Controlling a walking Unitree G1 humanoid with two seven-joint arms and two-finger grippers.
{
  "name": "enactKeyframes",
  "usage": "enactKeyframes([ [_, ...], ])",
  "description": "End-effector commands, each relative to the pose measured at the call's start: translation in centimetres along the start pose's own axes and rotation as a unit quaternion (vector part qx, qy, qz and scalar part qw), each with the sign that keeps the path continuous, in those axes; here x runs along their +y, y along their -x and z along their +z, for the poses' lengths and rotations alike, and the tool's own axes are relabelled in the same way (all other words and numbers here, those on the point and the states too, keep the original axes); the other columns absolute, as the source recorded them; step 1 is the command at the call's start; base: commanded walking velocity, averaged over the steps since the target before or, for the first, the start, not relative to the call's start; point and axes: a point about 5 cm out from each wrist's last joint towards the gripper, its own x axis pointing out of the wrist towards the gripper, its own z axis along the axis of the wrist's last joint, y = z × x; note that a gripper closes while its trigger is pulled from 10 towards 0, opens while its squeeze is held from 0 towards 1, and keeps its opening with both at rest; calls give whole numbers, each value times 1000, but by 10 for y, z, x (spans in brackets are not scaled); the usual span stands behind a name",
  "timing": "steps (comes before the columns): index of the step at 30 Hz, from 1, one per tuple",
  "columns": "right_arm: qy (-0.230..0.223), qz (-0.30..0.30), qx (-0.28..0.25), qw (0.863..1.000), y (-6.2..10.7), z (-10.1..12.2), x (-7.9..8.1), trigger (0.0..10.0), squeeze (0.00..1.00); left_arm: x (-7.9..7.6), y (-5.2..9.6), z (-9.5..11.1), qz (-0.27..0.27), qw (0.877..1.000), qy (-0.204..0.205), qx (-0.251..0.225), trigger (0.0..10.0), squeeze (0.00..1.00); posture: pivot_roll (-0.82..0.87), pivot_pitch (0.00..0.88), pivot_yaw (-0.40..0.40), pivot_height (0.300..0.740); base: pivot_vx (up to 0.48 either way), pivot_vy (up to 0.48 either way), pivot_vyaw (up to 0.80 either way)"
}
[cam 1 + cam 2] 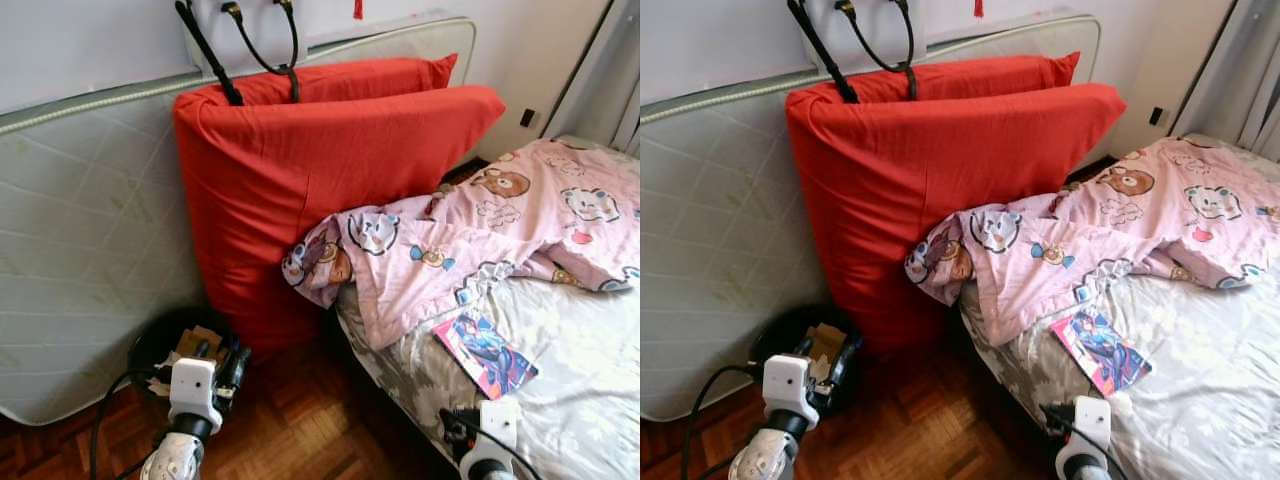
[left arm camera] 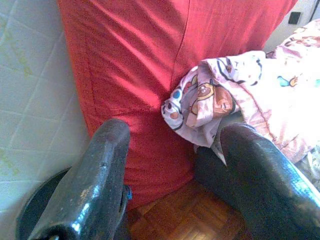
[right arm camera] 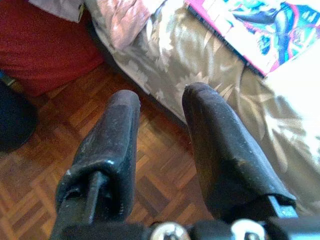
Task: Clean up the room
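Note:
A pink cartoon blanket (image 1: 480, 230) lies rumpled across the bed (image 1: 580, 380), one corner hanging over the bed's near edge. A colourful magazine (image 1: 485, 353) rests flat on the sheet just below the blanket. A folded red cushion leans upright against a quilted mattress (image 1: 90, 250) that stands along the wall. My left gripper (image 2: 175, 135) hovers well above the floor near a black bin (image 1: 150, 345), open, facing the red cushion and the hanging blanket corner. My right gripper (image 3: 161, 97) is open too, above the bed's edge, with the magazine (image 3: 260, 25) just beyond its fingertips.
The black bin holds cardboard scraps and sits between the mattress and the cushion. Black bag handles (image 1: 260, 50) stick up behind the cushion. Parquet floor (image 1: 300, 420) runs between bin and bed. A grey curtain (image 1: 610, 70) hangs at the far right.

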Motion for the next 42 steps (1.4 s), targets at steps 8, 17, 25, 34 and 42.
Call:
enactKeyframes([
  [8, 49, 21, -243, 969, 17, 65, -8, 10000, 0, 9, 11, -1, 24, 1000, 1, 15, 10000, 0, -29, 0, -39, 740, 0, 0, 0],
  [17, 28, -11, -265, 964, 40, 68, -14, 10000, 0, 1, 25, -1, 14, 1000, 0, 22, 10000, 0, -42, 0, -51, 740, 0, 0, 0],
  [25, 17, -31, -182, 983, 49, 29, -24, 10000, 0, 12, 26, -4, 36, 999, 0, 39, 10000, 0, -58, 37, -41, 740, 0, 0, 0],
  [34, 15, -4, -55, 998, 27, -1, -15, 10000, 0, 21, 37, -45, 60, 984, 29, 167, 10000, 0, -40, 43, -29, 740, 0, 0, 0],
  [42, 34, -25, 101, 994, 33, -46, -23, 10000, 0, 23, 76, -93, 70, 932, 37, 354, 10000, 0, -25, 31, -10, 740, 0, 0, 0],
])
